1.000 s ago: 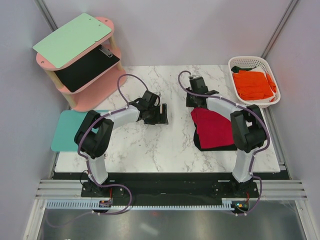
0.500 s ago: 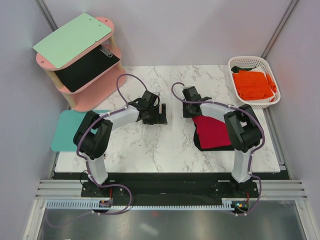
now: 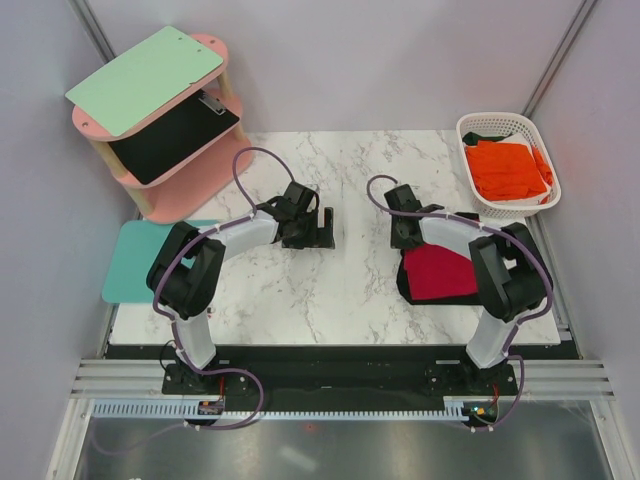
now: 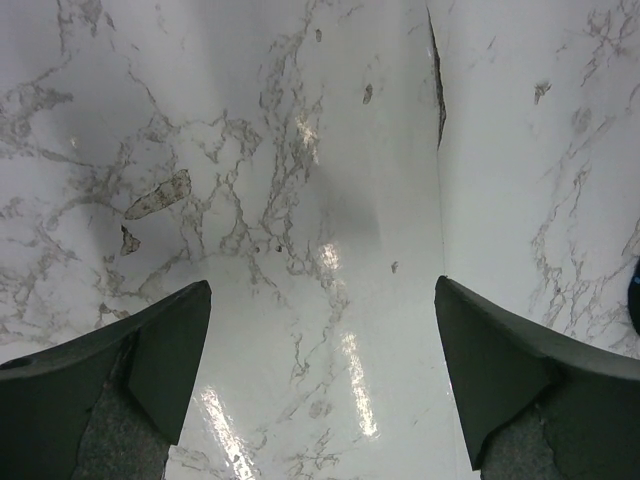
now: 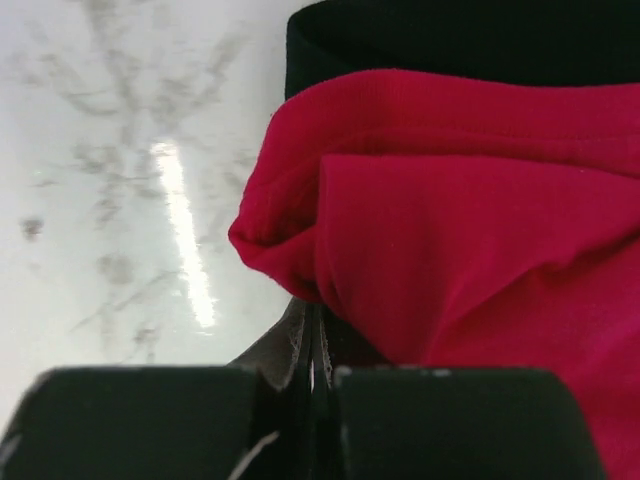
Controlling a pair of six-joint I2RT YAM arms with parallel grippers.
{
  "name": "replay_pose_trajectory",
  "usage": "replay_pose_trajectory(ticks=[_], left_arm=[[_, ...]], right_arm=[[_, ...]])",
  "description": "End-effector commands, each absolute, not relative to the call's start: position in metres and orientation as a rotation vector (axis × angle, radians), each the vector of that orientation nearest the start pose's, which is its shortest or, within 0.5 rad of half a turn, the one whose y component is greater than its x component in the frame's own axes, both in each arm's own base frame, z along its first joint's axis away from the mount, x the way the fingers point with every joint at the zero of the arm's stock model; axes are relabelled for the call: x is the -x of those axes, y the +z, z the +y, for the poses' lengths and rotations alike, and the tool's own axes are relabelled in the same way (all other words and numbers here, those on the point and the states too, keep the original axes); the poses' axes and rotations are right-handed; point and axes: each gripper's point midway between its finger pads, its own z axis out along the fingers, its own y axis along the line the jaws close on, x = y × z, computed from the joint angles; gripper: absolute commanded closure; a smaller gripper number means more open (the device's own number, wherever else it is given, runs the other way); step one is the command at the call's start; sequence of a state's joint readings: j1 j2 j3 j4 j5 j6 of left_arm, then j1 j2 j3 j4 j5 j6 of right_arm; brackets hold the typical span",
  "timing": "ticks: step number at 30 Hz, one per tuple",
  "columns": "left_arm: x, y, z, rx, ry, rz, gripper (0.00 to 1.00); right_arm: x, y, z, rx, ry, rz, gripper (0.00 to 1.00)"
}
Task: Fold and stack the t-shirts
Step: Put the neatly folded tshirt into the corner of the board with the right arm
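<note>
Since a second ago, your right gripper (image 3: 403, 230) has travelled from the far side of the marble counter (image 3: 300, 290) toward the near right, and the crimson t-shirt (image 3: 445, 272) now shows a smaller, more compact shape. Your left gripper (image 3: 318, 230) holds its place and has widened.

Items, as you find them:

- Left gripper (image 4: 320, 380): fingers (image 4: 150, 370) wide apart, holding nothing, poised over bare marble near the counter's middle.
- Right gripper (image 5: 312, 350): jaws pressed together, tips right at a rolled fold of the crimson t-shirt (image 5: 460, 250). Cloth is pinched between them.
- Crimson t-shirt: folded, lying near the counter's right edge, toward the near side.
- Black t-shirt (image 3: 402, 288): underneath the crimson one, showing only as a dark border along its left and near sides; in the right wrist view it lies beyond the red fold (image 5: 450, 40).
- Orange t-shirt (image 3: 508, 168): folded inside the white basket (image 3: 465, 135) at the counter's far right corner.
- Teal mat (image 3: 135, 260): flat beside the counter's left edge.
- Pink shelf (image 3: 200, 175): off the far left corner, with a mint-green board (image 3: 145, 78) on top.
</note>
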State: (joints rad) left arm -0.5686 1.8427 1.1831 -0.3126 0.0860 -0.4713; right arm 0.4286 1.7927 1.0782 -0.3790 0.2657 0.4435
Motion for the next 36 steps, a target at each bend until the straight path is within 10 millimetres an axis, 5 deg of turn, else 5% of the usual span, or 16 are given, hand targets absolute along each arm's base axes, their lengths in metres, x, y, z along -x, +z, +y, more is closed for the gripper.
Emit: replay_pose_trajectory(ticks=[1,7,15,23,31,36], left_arm=[[-0.358,0.070,-0.260,-0.200,-0.500,2.528,0.00],[-0.360,0.070,-0.260,-0.198,-0.507,2.528,0.00],[-0.360,0.073,-0.260,-0.205,-0.517,2.526,0.00],[-0.363,0.072,-0.262,-0.200,-0.529,2.530,0.00],[-0.365,0.071,-0.262,-0.201,-0.519,2.531,0.00],[-0.366,0.071,-0.255,-0.207,-0.490,2.529,0.00]], right_arm=[[-0.319,0.004,0.059,-0.247,-0.331,2.716,1.00],[-0.308,0.009,0.005,-0.388,-0.479,2.710,1.00],[-0.298,0.015,-0.026,-0.474,-0.631,2.668,1.00],[-0.309,0.030,0.009,-0.392,-0.365,2.661,1.00],[-0.280,0.012,0.039,-0.351,-0.293,2.708,1.00],[-0.298,0.028,0.046,-0.310,-0.251,2.642,0.94]])
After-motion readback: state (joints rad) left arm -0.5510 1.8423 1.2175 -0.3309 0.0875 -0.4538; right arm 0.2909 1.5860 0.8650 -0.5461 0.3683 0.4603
